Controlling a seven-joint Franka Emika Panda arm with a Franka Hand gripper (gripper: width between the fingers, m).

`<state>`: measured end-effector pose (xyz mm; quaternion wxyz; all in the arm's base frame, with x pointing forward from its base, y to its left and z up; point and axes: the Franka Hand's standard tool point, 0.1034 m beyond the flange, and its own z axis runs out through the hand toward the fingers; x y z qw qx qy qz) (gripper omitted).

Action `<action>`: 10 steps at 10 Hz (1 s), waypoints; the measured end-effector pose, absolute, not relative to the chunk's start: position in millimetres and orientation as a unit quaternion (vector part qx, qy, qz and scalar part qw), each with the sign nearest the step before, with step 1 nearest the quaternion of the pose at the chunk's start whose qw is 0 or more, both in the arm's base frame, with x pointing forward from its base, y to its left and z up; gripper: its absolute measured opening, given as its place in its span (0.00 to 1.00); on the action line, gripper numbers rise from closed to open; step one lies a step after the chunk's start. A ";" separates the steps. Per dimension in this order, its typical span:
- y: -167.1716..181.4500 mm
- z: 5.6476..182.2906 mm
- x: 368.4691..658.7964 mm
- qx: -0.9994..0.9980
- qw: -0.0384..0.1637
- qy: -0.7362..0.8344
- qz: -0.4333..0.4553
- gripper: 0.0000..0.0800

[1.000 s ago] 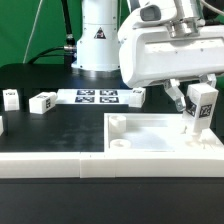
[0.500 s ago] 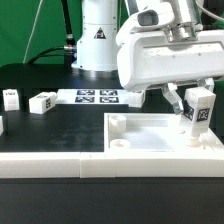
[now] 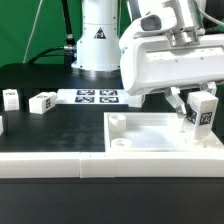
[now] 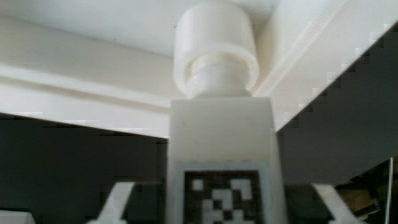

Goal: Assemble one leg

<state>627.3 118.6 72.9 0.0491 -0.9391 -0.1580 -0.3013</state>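
Exterior view: the white tray (image 3: 160, 130) lies on the black bench (image 3: 50, 130). The leg (image 3: 204, 113) hangs tilted over the tray's corner at that view's right, with its tag toward the camera. The tool (image 3: 197, 103) is clamped on the leg. Whether the leg's lower end touches the tray floor cannot be told, since the tray's rim hides it.

Behind lie the marker board (image 3: 98, 97) and several small tagged blocks (image 3: 43, 102). Another block (image 3: 2, 125) is cut off at the left edge.

In the wrist view the leg fills the middle, its round peg (image 4: 217, 50) blurred against white surfaces and its tag cut off by the frame.

Compared with half a second ago, the leg sits slightly lower.
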 end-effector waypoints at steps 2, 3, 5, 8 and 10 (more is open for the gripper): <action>117.7 67.7 623.4 -0.939 0.048 -0.157 -0.304 0.36; 117.5 67.4 622.8 -0.938 0.047 -0.157 -0.304 0.36; 117.7 67.5 622.5 -0.939 0.048 -0.157 -0.303 0.36; 118.2 64.9 621.3 -0.941 0.050 -0.158 -0.294 0.65; 118.2 64.4 621.0 -0.941 0.050 -0.158 -0.294 0.77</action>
